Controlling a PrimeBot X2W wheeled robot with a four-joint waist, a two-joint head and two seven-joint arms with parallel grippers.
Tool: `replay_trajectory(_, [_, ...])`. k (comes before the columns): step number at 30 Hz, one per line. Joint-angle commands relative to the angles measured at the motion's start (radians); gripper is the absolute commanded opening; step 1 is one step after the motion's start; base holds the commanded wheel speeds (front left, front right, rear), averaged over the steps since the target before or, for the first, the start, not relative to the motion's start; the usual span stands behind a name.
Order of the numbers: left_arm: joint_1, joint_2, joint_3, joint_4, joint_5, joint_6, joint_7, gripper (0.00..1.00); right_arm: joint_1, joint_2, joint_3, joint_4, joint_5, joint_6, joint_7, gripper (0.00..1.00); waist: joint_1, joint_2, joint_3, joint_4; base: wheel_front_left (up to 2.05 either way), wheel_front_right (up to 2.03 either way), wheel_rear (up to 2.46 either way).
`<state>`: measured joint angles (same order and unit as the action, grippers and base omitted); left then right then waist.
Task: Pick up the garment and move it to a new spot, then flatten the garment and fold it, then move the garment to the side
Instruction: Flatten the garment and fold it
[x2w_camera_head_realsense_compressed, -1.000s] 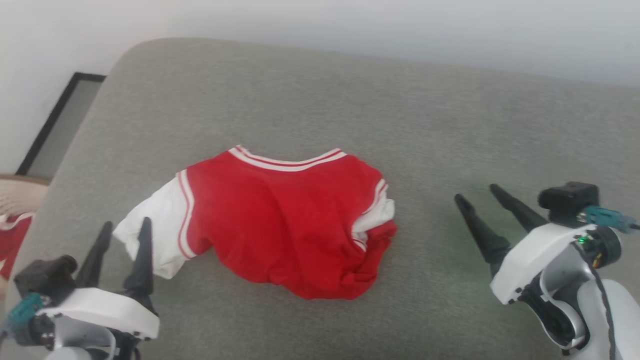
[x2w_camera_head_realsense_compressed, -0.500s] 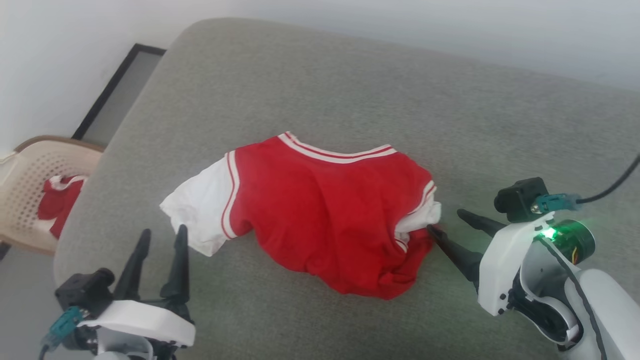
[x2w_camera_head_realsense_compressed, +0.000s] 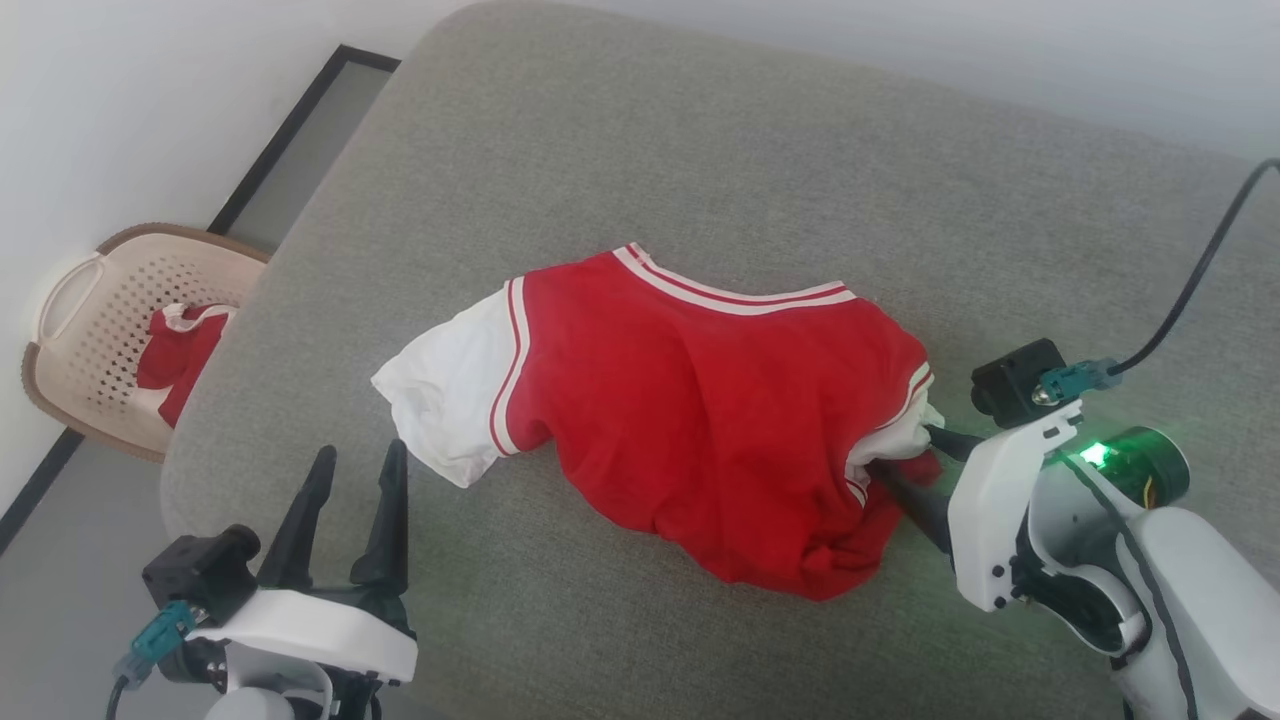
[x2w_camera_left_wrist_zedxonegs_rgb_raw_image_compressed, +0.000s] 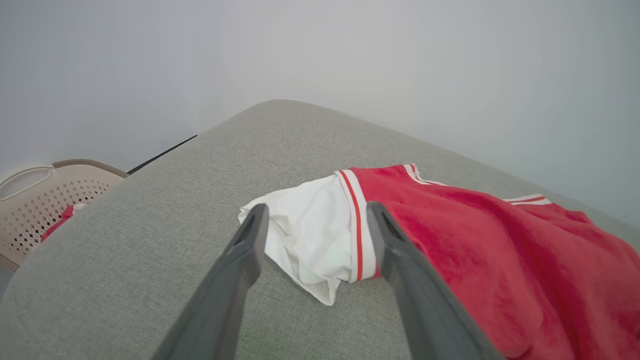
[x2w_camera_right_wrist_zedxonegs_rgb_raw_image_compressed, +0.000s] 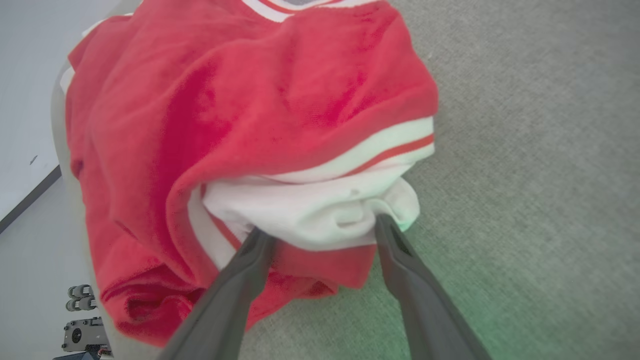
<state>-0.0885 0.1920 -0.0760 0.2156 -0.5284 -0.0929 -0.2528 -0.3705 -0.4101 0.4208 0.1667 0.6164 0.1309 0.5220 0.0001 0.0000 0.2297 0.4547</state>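
A second ago the right gripper (x2w_camera_head_realsense_compressed: 905, 450) was standing well off to the side. Now it is reaching into the red jersey (x2w_camera_head_realsense_compressed: 700, 420), fingers spread and straddling the bunched white sleeve (x2w_camera_right_wrist_zedxonegs_rgb_raw_image_compressed: 320, 210) without pinching it. The jersey is lying crumpled on the grey cushion (x2w_camera_head_realsense_compressed: 700, 150), just ahead of both tools. The left gripper (x2w_camera_head_realsense_compressed: 361, 452) is still hovering, fingers spread, just short of the other white sleeve (x2w_camera_head_realsense_compressed: 450, 400). The head camera has swung, bringing the cream perforated basket (x2w_camera_head_realsense_compressed: 90, 310) further into sight.

Soft, even daylight, faint shadows, a green glow beside the right arm, wide-angle bending in wrist views.
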Motion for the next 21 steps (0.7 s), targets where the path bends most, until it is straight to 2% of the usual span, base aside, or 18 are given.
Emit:
replay_trajectory(1, [-0.019, -0.003, -0.002, 0.002, 0.001, -0.006, -0.007, 1.00, -0.013, 0.002, 0.006, 0.009, -0.004, 0.000, 0.004, 0.45, -0.0001, 0.0000, 0.003, 0.004, 0.00, 0.00, 0.00])
replay_trajectory(2, [-0.021, -0.005, -0.002, 0.004, 0.001, -0.008, -0.007, 1.00, -0.021, 0.003, 0.012, 0.015, -0.006, 0.000, -0.001, 0.13, -0.0001, 0.0000, 0.005, 0.006, 0.00, 0.00, 0.00])
replay_trajectory(3, [-0.022, -0.007, -0.001, 0.006, 0.001, -0.008, -0.009, 1.00, -0.026, 0.003, 0.017, 0.018, -0.006, 0.000, -0.007, 0.00, -0.0001, 0.0000, 0.006, 0.007, 0.00, 0.00, 0.00])
replay_trajectory(11, [-0.016, -0.006, 0.018, 0.008, 0.015, -0.018, -0.014, 1.00, -0.051, -0.025, 0.007, 0.018, 0.018, 0.000, -0.030, 0.00, -0.0001, 0.0000, 0.007, -0.012, 0.00, 0.00, 0.00])
replay_trajectory(21, [0.012, 0.019, 0.061, -0.020, 0.027, -0.020, -0.013, 1.00, -0.013, -0.119, -0.134, -0.065, 0.043, 0.000, -0.001, 0.00, -0.0001, 0.0000, -0.021, -0.092, 0.00, 0.00, 0.00])
